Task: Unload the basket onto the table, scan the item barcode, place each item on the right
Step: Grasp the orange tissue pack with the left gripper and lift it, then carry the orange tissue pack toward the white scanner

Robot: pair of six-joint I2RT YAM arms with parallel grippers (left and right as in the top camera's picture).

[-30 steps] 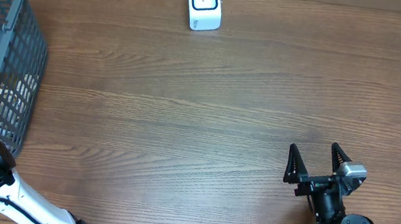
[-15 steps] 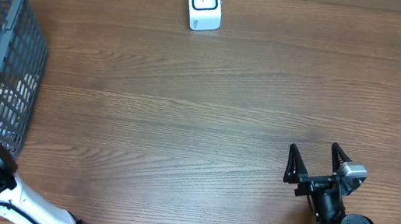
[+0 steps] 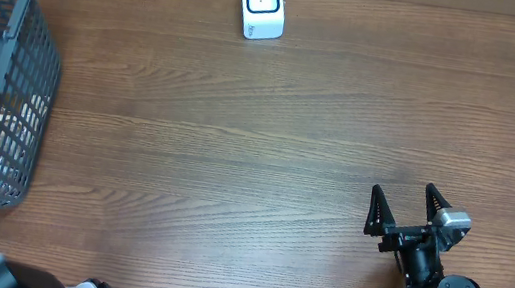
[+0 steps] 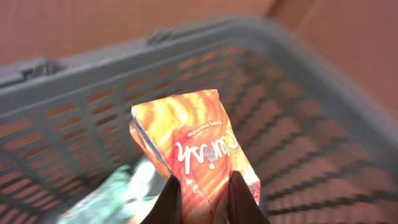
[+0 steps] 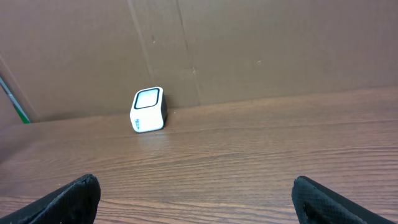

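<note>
My left jaws just clamped the orange pack [image 4: 198, 152] & pulled up from basket [image 3: 39, 63]; right jaws wide open, so item's ready for scanner [image 3: 261, 4].

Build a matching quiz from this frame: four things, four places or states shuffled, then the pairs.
Things
1. orange packet
2. scanner
3. basket
4. right gripper

Places or states
A. grey, at the left edge of the table
B. jaws open, holding nothing
C. white, at the table's far edge
D. pinched in the left gripper

Pairs: 1-D, 2-C, 3-A, 4-B
</note>
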